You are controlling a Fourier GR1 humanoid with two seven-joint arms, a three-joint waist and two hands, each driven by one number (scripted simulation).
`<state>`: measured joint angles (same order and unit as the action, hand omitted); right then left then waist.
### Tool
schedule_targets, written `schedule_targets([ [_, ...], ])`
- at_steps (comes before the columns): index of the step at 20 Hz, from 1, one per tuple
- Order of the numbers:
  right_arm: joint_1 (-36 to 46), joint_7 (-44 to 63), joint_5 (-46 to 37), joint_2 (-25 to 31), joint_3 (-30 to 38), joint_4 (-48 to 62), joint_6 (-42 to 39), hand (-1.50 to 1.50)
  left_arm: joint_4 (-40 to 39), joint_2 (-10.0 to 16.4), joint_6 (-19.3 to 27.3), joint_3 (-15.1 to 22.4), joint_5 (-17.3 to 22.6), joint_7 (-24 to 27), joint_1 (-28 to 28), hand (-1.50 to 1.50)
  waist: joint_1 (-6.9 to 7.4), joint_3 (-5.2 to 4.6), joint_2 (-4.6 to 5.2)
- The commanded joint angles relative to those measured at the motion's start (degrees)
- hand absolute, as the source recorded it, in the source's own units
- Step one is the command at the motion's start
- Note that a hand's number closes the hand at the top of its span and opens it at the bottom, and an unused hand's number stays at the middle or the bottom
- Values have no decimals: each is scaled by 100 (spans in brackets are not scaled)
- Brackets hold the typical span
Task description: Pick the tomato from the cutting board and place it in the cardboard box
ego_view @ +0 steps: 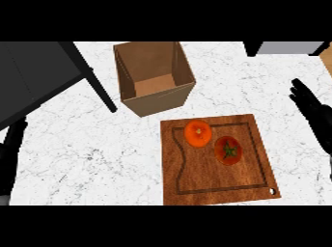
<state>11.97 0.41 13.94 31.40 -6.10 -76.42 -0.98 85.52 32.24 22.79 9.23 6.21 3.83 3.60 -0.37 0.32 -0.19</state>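
Note:
A red tomato (228, 150) with a green stem lies on the wooden cutting board (219, 185), right of centre. Beside it, up and to the left, sits a rounder orange fruit (198, 133). The cardboard box (161, 99) stands open-topped just beyond the board's far left corner, with nothing visible inside. My right hand (322, 118) is at the right edge, fingers straight and pointing away, a hand's width right of the board. My left hand (4, 161) rests at the left edge, fingers straight, far from the board.
A dark appliance (26, 77) with a black bar fills the upper left. A grey object (286, 48) sits at the top right, where the white marble counter (90, 159) meets a wooden floor strip.

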Motion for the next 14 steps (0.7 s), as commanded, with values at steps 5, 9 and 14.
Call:
schedule_targets([
  [5, -595, -1573, 87, -1036, -282, -1058, -117, -150, -276, 512, -123, -502, -120, -690, -380, 0, -85, -19, 0],
  [9, -211, -1890, -2805, 770, -877, -1070, 554, -150, -493, 251, -179, -218, -144, -564, -263, 0, -126, -72, -5],
  [14, -1397, -4569, -1232, -676, -532, -43, 373, -150, -639, 156, -233, -241, -181, -692, -547, 0, -45, -6, 46],
])
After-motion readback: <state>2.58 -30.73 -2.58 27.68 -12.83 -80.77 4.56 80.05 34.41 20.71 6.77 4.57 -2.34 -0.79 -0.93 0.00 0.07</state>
